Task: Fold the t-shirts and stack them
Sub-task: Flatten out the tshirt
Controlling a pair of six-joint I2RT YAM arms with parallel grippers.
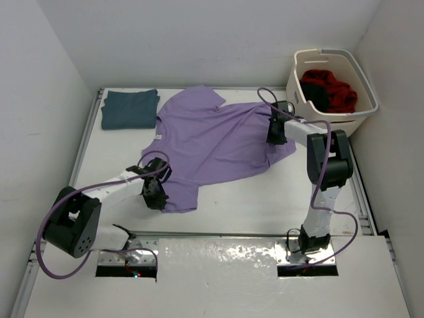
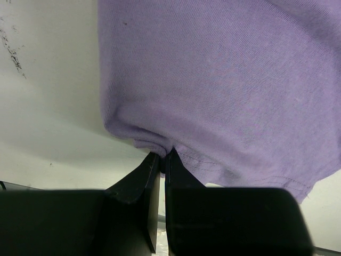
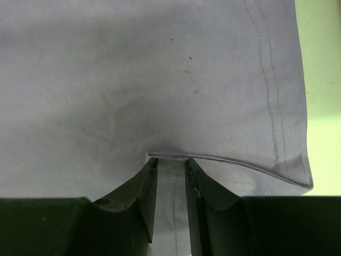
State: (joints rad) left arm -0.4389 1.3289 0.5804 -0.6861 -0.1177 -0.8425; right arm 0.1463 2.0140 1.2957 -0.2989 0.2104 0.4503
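Two grippers on the lavender shirt (image 1: 212,142), which is spread mid-table. Left gripper (image 2: 162,156) is pressed together, pinching a stitched edge at the near-left end. Right gripper (image 3: 166,160) is at the right edge, jaws a narrow gap apart over a fold. I can't tell if it bites. I reckon they're spaced to carry a fold across.
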